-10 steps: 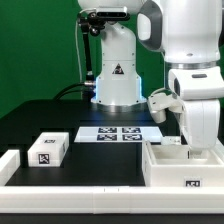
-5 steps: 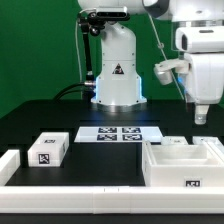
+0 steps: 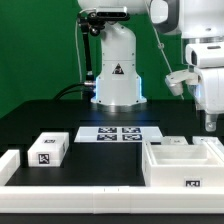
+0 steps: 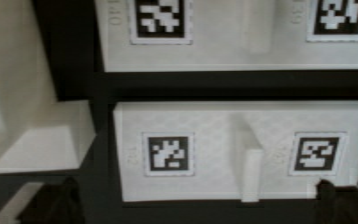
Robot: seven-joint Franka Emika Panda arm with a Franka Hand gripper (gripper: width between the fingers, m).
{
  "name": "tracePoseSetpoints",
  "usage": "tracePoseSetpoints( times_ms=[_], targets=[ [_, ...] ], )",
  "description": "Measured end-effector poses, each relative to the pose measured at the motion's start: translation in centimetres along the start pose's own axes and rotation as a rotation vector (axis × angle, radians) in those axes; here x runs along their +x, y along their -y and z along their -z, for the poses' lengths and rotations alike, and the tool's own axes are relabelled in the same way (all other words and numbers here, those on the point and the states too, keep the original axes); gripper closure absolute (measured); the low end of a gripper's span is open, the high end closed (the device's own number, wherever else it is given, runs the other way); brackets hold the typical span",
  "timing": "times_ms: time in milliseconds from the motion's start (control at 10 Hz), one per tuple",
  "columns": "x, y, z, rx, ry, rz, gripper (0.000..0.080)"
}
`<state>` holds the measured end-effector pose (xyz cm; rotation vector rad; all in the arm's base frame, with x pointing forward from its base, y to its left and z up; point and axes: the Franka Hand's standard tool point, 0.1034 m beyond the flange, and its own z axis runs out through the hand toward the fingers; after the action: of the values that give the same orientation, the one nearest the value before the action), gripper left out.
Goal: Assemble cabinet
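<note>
Gripper point(image 3: 209, 123) hangs empty, jaws spread wide, just above the ridged white panel behind the cabinet point(image 3: 166, 172), which sits low at the exterior view's right, presumably so a wall can be grasped.

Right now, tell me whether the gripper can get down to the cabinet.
Probably yes: the gripper hangs open just behind the cabinet, and nothing shows between them in the exterior view.

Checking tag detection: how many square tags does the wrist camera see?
4: two tags flank the ridge of one white panel; two, cropped, sit on the neighbouring panel. Others may be hidden.
</note>
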<state>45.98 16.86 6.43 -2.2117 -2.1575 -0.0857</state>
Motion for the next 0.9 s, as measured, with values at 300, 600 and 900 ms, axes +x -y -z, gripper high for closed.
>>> tracePoseSetpoints(
  times_ms=[300,600,900],
  targets=[
    [0.7,0.5,-1.4,0.002,-0.019,-0.021,0.0151],
    [0.9,0.9,-3.3,0.029,-0.031,-0.029,0.0151],
    [1.3,1.3,-4.7,0.034,-0.048,-0.04,0.0151]
  ],
)
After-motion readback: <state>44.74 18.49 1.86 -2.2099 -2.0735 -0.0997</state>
